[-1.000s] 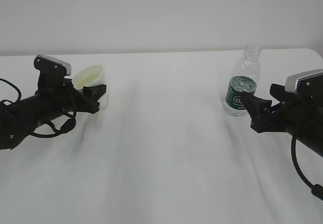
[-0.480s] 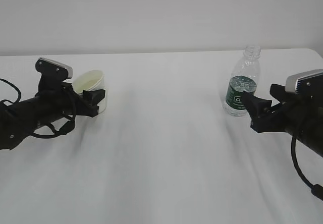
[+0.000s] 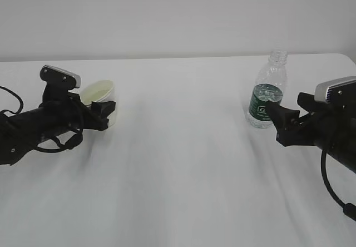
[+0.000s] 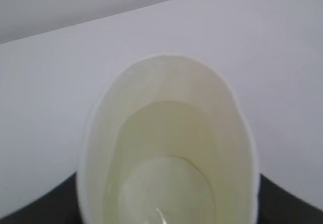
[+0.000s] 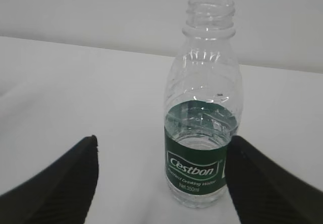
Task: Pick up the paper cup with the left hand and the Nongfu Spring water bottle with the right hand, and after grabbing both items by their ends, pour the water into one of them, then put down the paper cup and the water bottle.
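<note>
Here the left pincer (image 3: 105, 112) grips the tilted paper cup (image 3: 102, 94) between its fingers, while the right pincer (image 3: 276, 119) stands wide open short of the upright bottle (image 3: 267, 98) on the tabletop (image 3: 183, 163).

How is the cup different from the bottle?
The cup is white, short and wide, while the bottle is clear, taller and narrow, with a green label. The cup leans, its wall pinched between the left gripper's fingers; the bottle stands upright beyond the right gripper's open jaws, seemingly ungripped. Both are open on top, over the white table.
</note>
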You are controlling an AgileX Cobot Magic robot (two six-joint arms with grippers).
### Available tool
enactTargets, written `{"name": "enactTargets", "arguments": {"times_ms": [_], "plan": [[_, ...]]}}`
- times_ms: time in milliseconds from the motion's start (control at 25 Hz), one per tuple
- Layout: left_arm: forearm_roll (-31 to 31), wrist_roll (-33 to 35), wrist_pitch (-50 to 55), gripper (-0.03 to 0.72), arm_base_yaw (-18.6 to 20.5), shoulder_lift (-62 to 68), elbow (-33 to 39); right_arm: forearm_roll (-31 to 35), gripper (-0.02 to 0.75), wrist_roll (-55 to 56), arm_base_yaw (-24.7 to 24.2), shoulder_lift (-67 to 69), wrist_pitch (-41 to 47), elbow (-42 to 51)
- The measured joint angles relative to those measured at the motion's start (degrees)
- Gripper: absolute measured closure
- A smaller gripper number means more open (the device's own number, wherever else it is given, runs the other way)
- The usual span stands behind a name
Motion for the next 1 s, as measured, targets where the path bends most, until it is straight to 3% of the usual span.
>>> {"name": "enactTargets", "arguments": {"times_ms": [360,680,1000], "plan": [[0.11,0.0,0.22,0.28,0.0,0.0,0.0,0.0,0.145,0.0,0.0,0.0,0.0,0.0],[0.95,0.0,0.64,0.113,0.0,0.0,0.0,-0.45,0.145,0.11,0.0,0.0,0.0,0.0],[2.34,0.09,0.64,0.078,0.0,0.0,0.0,-0.58,0.145,0.11,0.0,0.0,0.0,0.0]]}}
